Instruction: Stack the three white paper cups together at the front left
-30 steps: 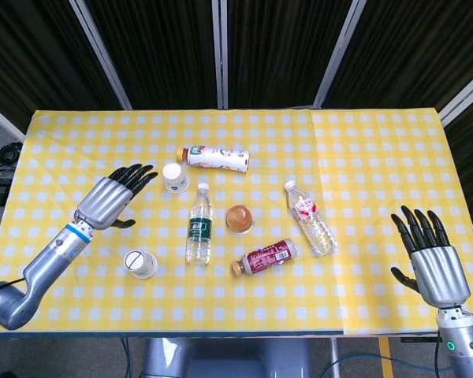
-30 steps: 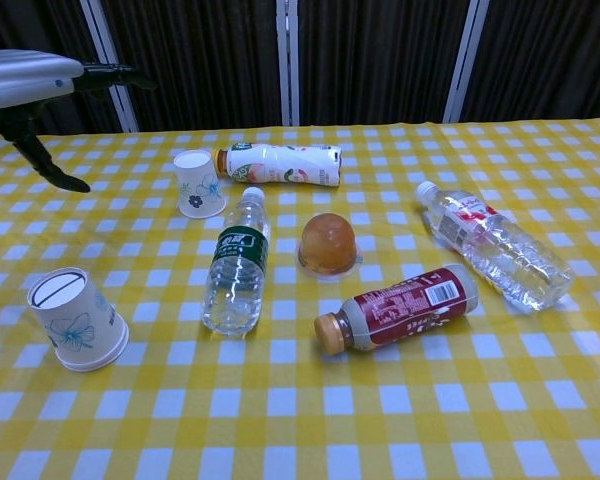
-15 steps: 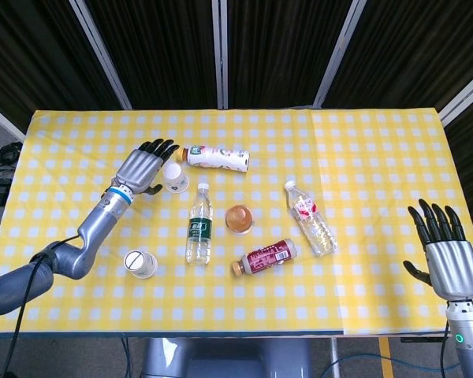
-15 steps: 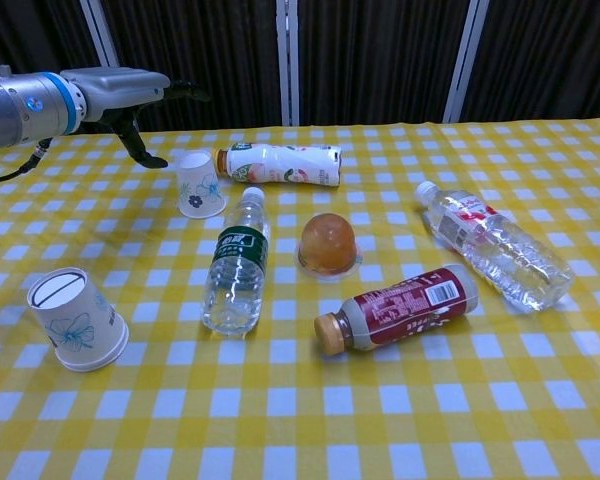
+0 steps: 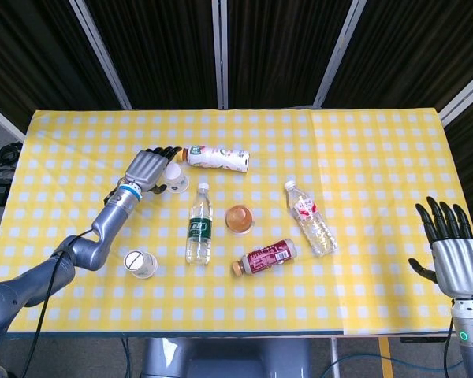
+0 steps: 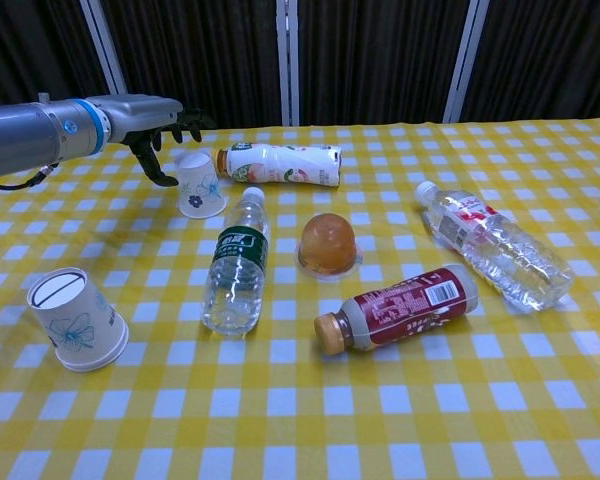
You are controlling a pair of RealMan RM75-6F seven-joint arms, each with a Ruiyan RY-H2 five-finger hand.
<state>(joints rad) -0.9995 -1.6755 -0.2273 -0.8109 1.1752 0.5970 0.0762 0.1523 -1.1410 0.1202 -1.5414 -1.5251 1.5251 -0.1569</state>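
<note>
Two white paper cups with blue flower prints show, both base up. The far cup [image 5: 176,178] [image 6: 199,185] stands beside the cap of a lying yoghurt bottle. The near cup [image 5: 140,263] [image 6: 77,318] sits at the front left. My left hand [image 5: 148,168] [image 6: 145,112] hovers at the far cup's left side with its fingers spread over the top. Its thumb reaches down beside the cup wall, and nothing is gripped. My right hand [image 5: 455,252] is open off the table's front right corner, seen only in the head view. I see no third cup.
A yoghurt bottle [image 5: 217,157] [image 6: 280,165] lies behind the far cup. A green-label water bottle [image 5: 198,224] [image 6: 235,265], an orange jelly cup [image 5: 239,218] [image 6: 328,243], a red-label bottle [image 5: 266,257] [image 6: 400,305] and a clear water bottle [image 5: 310,217] [image 6: 490,245] lie mid-table.
My left hand has travelled from the left side of the table forward and right to the far cup, then lowered beside it. My right hand has moved a little to the right.
</note>
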